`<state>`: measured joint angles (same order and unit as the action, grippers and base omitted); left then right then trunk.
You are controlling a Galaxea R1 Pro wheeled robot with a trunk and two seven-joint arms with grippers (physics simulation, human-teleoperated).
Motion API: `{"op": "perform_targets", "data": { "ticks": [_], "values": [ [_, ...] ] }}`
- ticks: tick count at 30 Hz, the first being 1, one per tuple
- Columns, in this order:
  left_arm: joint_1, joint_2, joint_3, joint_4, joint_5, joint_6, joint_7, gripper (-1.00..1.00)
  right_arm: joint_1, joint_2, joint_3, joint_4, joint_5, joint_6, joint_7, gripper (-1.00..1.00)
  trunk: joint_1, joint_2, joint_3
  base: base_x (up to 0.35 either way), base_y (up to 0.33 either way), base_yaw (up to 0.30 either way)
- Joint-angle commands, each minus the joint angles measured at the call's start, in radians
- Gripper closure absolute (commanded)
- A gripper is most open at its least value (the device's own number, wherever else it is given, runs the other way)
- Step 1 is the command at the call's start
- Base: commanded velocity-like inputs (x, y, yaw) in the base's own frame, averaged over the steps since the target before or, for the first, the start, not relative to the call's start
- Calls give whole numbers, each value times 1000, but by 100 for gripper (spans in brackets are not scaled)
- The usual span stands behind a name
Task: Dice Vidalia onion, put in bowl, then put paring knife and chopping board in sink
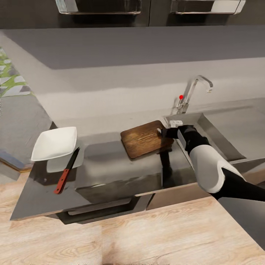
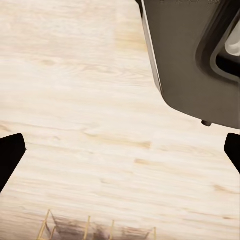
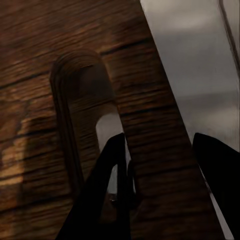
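The dark brown chopping board (image 1: pixel 145 139) lies on the grey countertop (image 1: pixel 110 165), its right end at the sink (image 1: pixel 215 134). My right gripper (image 1: pixel 163 131) is at that end. In the right wrist view one finger (image 3: pixel 112 192) sits in the chopping board's (image 3: pixel 75 60) handle slot and the other finger is outside the edge, shut on the strip between. The white square bowl (image 1: pixel 55 142) stands at the counter's left. The paring knife (image 1: pixel 67 170), red-handled with a dark blade, lies beside the bowl. The Vidalia onion is hidden. My left gripper (image 2: pixel 120 152) hangs open over the wood floor.
A chrome tap (image 1: pixel 193 92) with a red knob (image 1: pixel 181 97) rises behind the sink. Glossy black upper cabinets (image 1: pixel 99 7) hang overhead. The counter's front edge (image 1: pixel 121 197) runs just ahead of me. My dark base (image 2: pixel 195 60) and a wire rack (image 2: pixel 95 230) are near the left gripper.
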<state>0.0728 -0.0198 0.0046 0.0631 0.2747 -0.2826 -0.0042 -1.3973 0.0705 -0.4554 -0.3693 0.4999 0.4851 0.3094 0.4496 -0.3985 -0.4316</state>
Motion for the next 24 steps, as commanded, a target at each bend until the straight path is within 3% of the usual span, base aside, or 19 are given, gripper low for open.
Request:
{"op": "perform_targets", "data": {
  "ticks": [1,7,9,12,21,24],
  "values": [
    [-1,0,0,2,3,-5,0,-100,0,2,-4,-1,12,4,-17,100,0,-2,-1,-68,98,0],
    [-1,-2,0,1,3,-5,0,-100,0,1,-31,5,11,4,-110,100,0,-2,-1,-19,27,0],
    [-1,-2,0,0,3,-5,0,-100,0,0,-83,6,11,4,-140,100,0,-2,-1,-2,2,0],
    [-1,-2,0,1,3,-6,0,-100,0,1,-122,7,11,3,-162,100,0,-2,-1,0,0,0],
    [-1,-2,0,1,3,-6,0,-100,0,3,-137,29,10,2,-174,100,0,-2,-1,0,0,0],
    [-1,-2,0,1,3,-6,0,-100,0,27,-137,31,9,1,-174,100,0,-2,-1,0,0,0]
  ]
}}
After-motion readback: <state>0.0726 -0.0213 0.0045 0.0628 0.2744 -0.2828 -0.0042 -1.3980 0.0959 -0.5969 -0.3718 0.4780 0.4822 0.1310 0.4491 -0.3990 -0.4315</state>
